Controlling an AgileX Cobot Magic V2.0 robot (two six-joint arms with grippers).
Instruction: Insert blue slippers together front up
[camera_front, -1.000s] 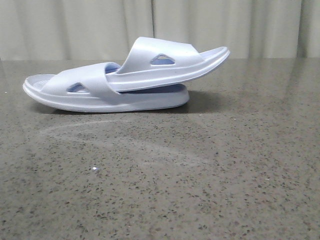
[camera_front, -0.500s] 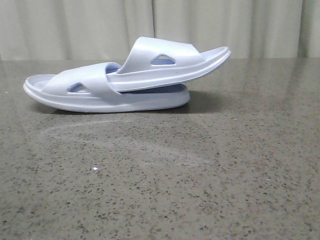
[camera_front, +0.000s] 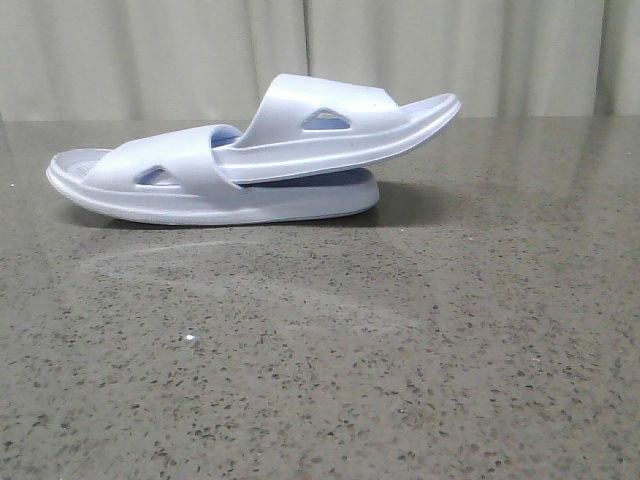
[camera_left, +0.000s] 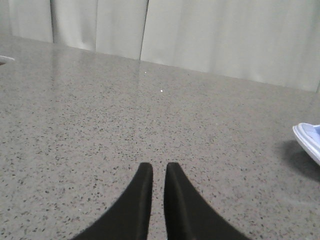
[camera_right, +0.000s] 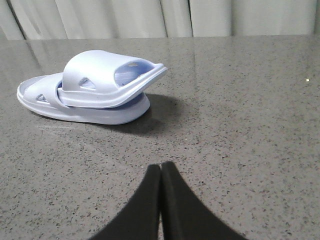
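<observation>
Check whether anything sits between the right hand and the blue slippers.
Nothing visible does. In the right wrist view, only bare speckled table lies between the shut right hand and the nested blue slippers.

The left gripper (camera_left: 159, 170) is seen with its black fingers nearly together, a thin gap left between them. The right gripper (camera_right: 160, 169) is closed, its fingertips touching, nothing held.

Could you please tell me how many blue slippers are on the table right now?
2. The lower slipper lies flat on the table, left of centre. The upper slipper is tucked under the lower one's strap, its free end tilted up to the right. None seems hidden.
</observation>
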